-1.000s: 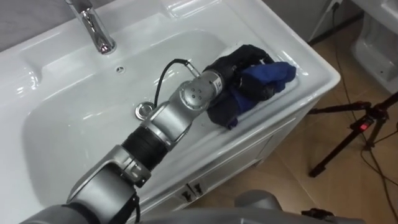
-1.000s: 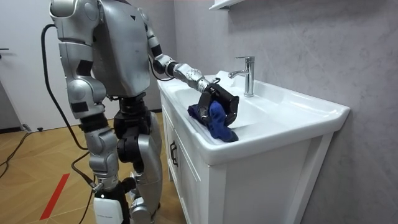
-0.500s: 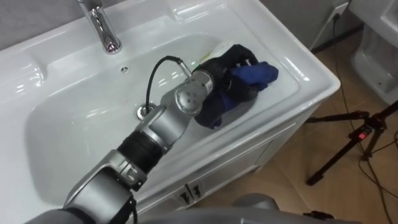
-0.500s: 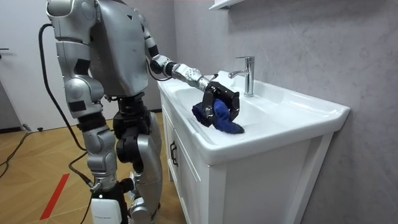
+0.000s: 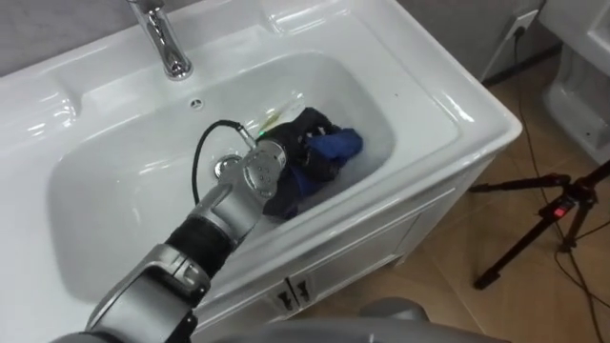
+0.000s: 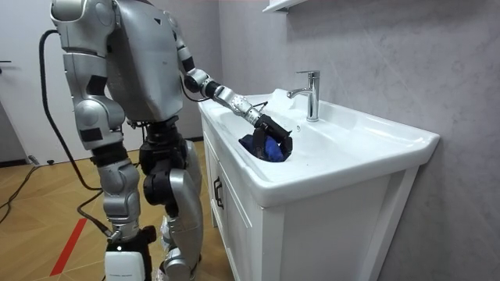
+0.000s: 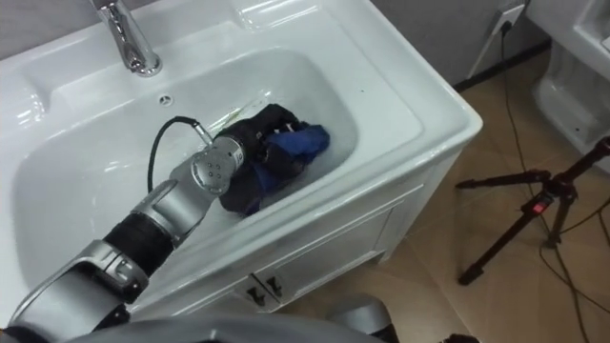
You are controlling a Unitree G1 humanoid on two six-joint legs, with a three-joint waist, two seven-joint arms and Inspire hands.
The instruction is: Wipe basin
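My left hand is black and reaches from the lower left into the bowl of the white basin. Its fingers are curled on a dark blue cloth, which is bunched against the bowl's right inner wall, just right of the drain. Part of the cloth lies under the hand and wrist. In the room view the robot stands at the vanity's front left corner, with its left hand low in the bowl on the cloth.
A chrome faucet rises at the back rim of the basin. Cabinet doors close the vanity front below. On the wooden floor to the right stands a black tripod with cables, and a white fixture behind it.
My left hand has dragged the cloth off the basin's right rim ledge, down into the bowl and leftward toward the drain. The camera has shifted a little.
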